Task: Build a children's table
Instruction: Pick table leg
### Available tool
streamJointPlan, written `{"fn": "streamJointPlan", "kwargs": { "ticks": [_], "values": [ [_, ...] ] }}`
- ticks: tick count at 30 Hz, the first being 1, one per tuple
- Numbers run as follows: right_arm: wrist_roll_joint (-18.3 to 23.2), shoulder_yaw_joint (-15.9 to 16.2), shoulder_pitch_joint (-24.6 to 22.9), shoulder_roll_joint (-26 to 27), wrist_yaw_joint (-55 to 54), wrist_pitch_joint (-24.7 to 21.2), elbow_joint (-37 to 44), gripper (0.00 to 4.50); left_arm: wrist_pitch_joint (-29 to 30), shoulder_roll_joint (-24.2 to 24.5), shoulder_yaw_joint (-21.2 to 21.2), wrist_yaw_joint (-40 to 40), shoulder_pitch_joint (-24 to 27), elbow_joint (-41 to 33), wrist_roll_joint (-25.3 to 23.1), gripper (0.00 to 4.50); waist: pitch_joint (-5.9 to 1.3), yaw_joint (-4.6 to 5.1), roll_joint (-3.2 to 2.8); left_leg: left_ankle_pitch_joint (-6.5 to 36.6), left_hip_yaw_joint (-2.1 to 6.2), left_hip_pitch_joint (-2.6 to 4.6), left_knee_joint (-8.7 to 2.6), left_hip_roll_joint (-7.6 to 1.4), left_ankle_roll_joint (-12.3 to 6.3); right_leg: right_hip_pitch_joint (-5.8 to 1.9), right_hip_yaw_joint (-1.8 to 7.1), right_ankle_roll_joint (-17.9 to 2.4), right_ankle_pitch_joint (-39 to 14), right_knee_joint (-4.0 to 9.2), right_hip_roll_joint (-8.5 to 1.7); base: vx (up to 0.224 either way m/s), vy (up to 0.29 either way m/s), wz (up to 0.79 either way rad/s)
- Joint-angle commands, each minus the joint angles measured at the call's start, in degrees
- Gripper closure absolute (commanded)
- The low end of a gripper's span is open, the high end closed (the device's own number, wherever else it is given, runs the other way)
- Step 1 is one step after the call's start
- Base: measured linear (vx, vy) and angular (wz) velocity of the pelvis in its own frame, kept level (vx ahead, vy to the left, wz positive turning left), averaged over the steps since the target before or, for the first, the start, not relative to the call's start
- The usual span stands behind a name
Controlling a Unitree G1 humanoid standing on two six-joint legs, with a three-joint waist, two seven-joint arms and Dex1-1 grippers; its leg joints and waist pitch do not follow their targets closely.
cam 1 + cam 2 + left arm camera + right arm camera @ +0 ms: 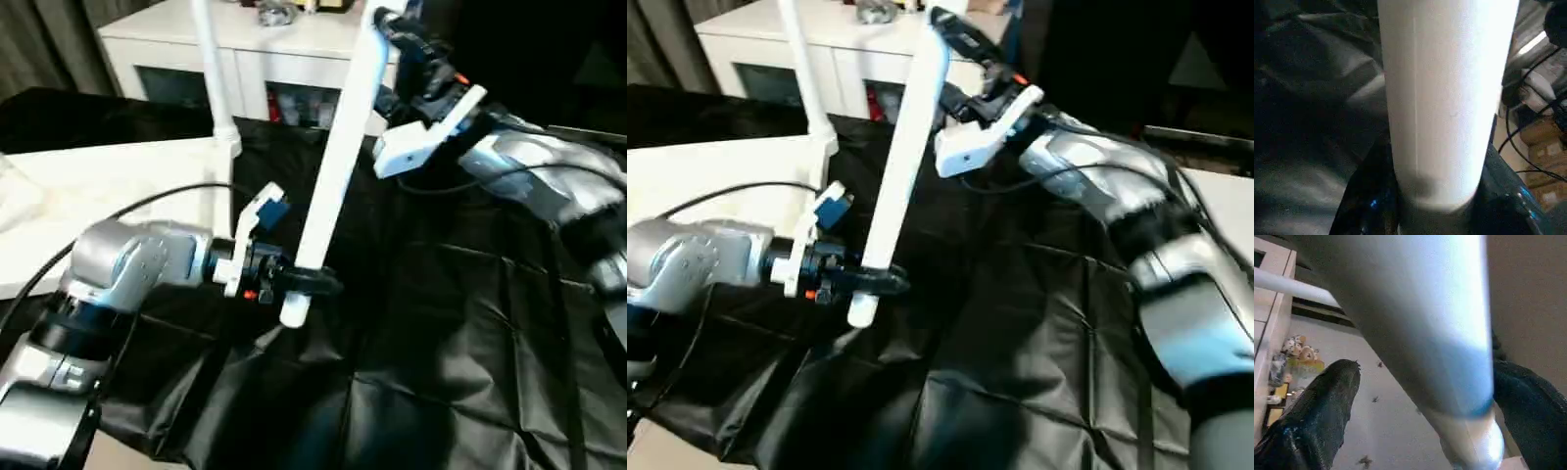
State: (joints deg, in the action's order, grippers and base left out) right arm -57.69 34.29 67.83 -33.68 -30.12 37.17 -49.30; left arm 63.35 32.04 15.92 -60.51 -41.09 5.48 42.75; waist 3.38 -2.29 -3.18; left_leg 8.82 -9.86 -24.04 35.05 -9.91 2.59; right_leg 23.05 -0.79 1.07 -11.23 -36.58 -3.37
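Underfoot, crinkled glossy black sheeting [441,323] drapes the bench; a white cabinet [245,59] with dark glass doors stands behind. At the left lies the white table top [118,186], one round leg [211,69] rising from its corner. The left end effector [306,282] clamps a smooth white loose leg [343,147] near its lower end, tilted. The right end effector [392,39] sits wide open around its top, contact unclear.

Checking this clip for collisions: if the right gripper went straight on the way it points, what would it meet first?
Probably the upper end of the loose table leg, already between its open jaws; depth is unclear.
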Motion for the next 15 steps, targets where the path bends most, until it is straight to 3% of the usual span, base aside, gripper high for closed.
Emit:
{"fn": "streamJointPlan", "kwargs": {
  "ticks": [1, 3, 4, 9, 10, 15],
  "values": [
    [-2.26, 1.72, 2.48, 0.88, -1.47, 0.68, -2.68, 0.0, -0.41, -0.06, 0.97, -1.18, -1.11, 0.38, -1.03, 3.07, -4.07, 0.28, -0.38, 17.88, 0.65, 2.31, -3.1, -0.82, 3.81, -2.22, 1.11, -11.13, -9.01, 4.0, -2.17, 0.0, 0.0, 0.0],
    [-3.42, 2.62, 3.47, 1.39, -2.49, 0.85, -4.41, 0.0, -0.6, -0.13, 1.57, -1.66, -1.18, 0.38, -1.44, 3.07, -3.9, 0.62, -0.34, 18.95, 0.71, 2.23, -3.09, -0.76, 3.71, -2.2, 0.99, -11.44, -9.81, 3.95, -2.09, 0.0, 0.0, 0.0],
    [-3.46, 2.65, 3.56, 1.44, -2.68, 0.96, -4.61, 0.27, -0.63, -0.13, 1.63, -1.72, -1.18, 0.36, -1.51, 3.07, -3.9, 0.63, -0.39, 19.06, 0.71, 2.27, -3.05, -0.81, 3.69, -2.2, 1.04, -11.34, -10.14, 4.0, -2.16, 0.0, 0.0, 0.0],
    [-4.51, 4.52, 5.71, 2.37, -3.84, 3.14, -9.46, 0.54, -1.33, -0.11, 2.41, -2.62, -1.47, 0.69, -2.53, 3.07, -3.87, 0.75, -0.38, 19.55, 0.74, 2.29, -2.93, -0.84, 3.24, -1.91, 1.08, -11.47, -11.79, 3.97, -2.2, 0.0, 0.0, 0.0],
    [-4.55, 4.58, 5.76, 2.39, -3.92, 3.18, -9.57, 0.78, -1.35, -0.11, 2.42, -2.64, -1.48, 0.7, -2.56, 3.07, -3.73, 0.79, -0.36, 20.08, 0.71, 2.26, -2.97, -0.81, 3.29, -1.85, 1.05, -11.43, -12.36, 4.04, -2.11, 0.0, 0.0, 0.0],
    [-6.31, 6.57, 7.43, 3.45, -5.88, 4.28, -14.16, 1.16, -2.6, 0.47, 3.59, -3.86, -1.18, 0.86, -4.5, 3.07, -3.68, 0.88, -0.28, 21.41, 0.79, 2.35, -3.0, -0.87, 3.42, -1.71, 1.14, -10.91, -13.86, 4.15, -2.17, 0.0, 0.0, 0.0]
  ]
}}
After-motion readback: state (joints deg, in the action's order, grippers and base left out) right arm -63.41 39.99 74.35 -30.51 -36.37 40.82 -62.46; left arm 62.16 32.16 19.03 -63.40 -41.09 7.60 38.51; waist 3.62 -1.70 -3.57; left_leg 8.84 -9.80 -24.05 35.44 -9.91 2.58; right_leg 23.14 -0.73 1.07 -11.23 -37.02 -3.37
